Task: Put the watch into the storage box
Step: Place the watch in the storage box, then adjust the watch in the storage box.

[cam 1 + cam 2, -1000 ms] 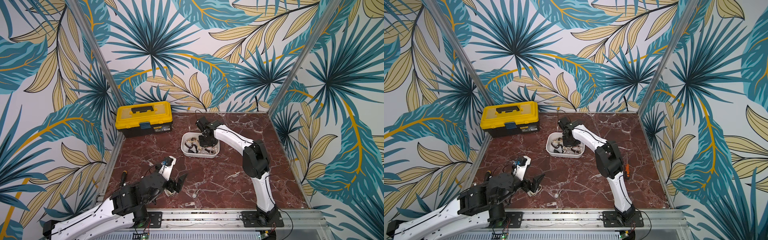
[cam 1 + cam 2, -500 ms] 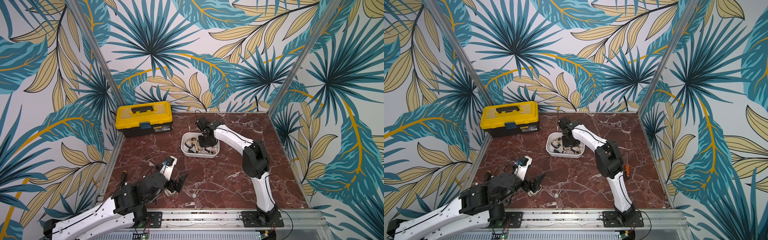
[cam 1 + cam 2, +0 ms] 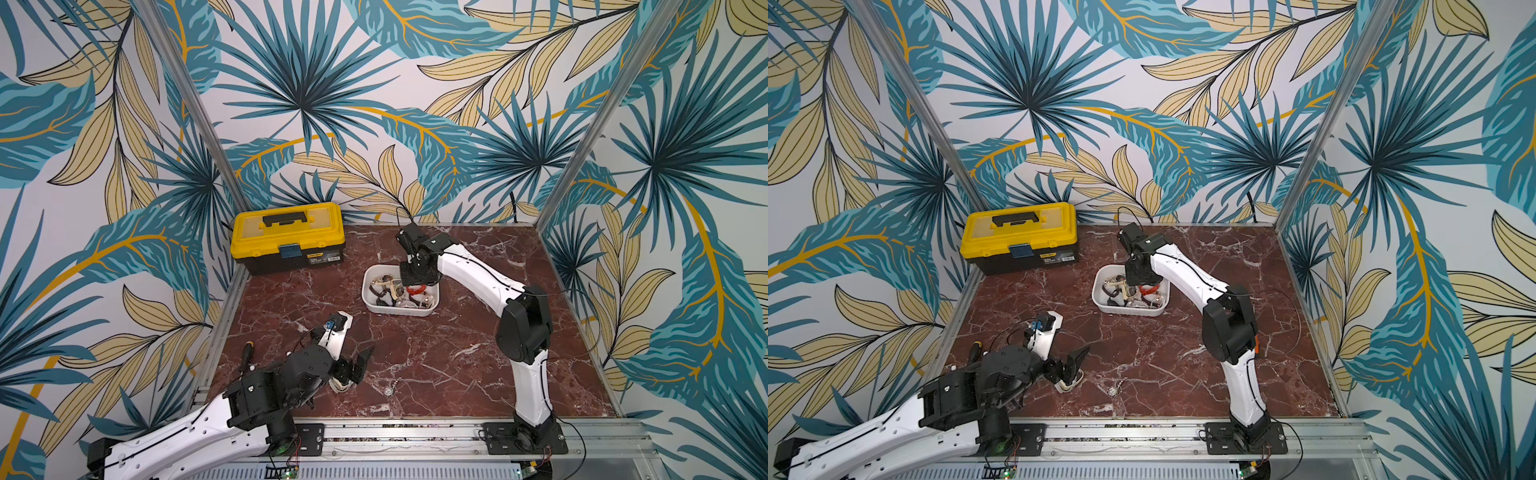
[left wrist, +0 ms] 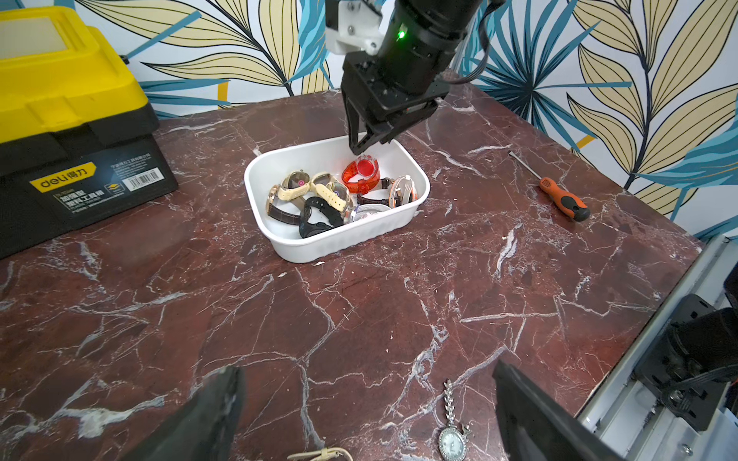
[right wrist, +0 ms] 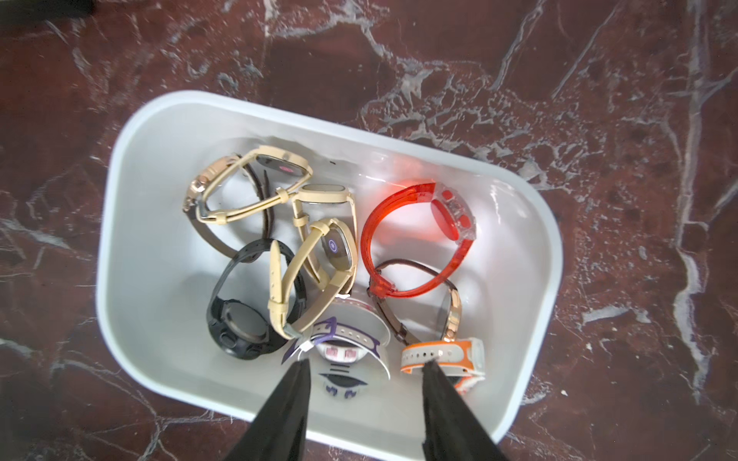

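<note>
Since a second ago your right gripper [image 5: 366, 362] has parted its empty jaws over the red watch [image 5: 445, 217] in the storage box [image 5: 159, 279], left gripper [image 4: 365, 369] wide; likely light, slick plastic, pinch its band.

A robot lab booth: leaf-print panels [image 3: 374, 104], aluminium frame [image 3: 395, 436], marble-look tabletop [image 3: 436, 365].
</note>
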